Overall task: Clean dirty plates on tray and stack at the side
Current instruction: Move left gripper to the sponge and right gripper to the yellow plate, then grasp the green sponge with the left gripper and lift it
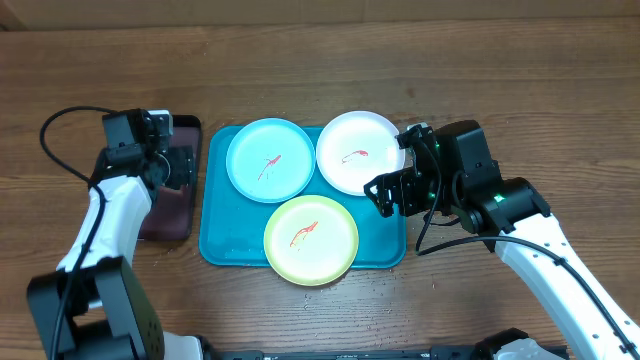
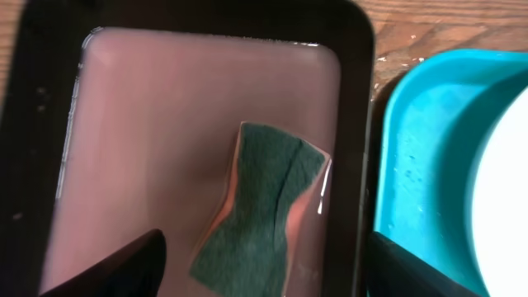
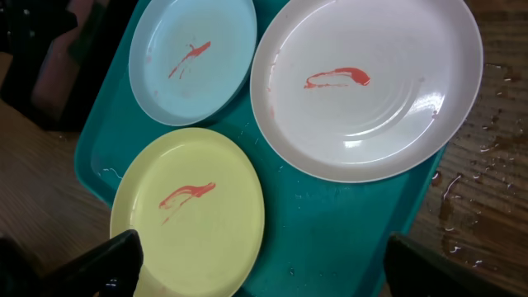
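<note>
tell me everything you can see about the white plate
The white plate is round, glossy and plastic-looking, with a shallow raised rim. One red smear marks it near the centre. It lies face up at the far right corner of the turquoise tray, its edge reaching over the tray's rim. Its edge meets the light blue plate; nothing grips it.

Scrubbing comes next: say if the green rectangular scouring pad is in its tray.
In: the green pad lies inside the black-rimmed pinkish tray.
</note>
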Robot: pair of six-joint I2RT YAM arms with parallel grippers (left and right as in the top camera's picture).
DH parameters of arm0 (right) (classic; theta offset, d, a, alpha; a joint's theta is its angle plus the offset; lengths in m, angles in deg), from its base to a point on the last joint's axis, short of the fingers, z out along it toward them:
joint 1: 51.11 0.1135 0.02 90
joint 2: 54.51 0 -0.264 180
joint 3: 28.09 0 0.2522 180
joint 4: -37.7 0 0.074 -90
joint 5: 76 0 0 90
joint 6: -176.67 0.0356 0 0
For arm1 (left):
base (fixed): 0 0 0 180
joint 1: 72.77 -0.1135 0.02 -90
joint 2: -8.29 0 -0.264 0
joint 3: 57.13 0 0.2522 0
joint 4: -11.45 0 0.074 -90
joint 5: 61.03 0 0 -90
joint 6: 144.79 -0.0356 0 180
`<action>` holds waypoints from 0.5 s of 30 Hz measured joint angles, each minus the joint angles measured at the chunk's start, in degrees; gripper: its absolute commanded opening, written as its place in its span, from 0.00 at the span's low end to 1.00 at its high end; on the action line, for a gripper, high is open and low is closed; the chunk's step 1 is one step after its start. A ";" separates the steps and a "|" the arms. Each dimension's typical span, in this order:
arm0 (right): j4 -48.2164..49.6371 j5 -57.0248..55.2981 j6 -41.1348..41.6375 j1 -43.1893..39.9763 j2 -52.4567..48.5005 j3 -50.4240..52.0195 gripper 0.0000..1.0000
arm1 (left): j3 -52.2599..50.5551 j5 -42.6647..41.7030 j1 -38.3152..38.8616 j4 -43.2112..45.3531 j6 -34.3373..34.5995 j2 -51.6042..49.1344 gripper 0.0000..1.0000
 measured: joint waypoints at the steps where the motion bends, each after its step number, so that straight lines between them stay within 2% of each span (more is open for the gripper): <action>1: -0.02 -0.02 0.00 0.00 0.00 0.00 0.93 | 0.00 0.09 0.00 0.63 -0.24 -0.85 0.61; 11: 0.02 -0.04 -0.02 0.00 0.00 0.00 0.89 | 0.00 0.74 0.00 2.73 -0.94 -5.09 0.56; 15: 0.00 -0.04 -0.02 0.00 0.00 0.00 0.88 | 0.00 0.76 0.00 3.32 -0.94 -6.95 0.51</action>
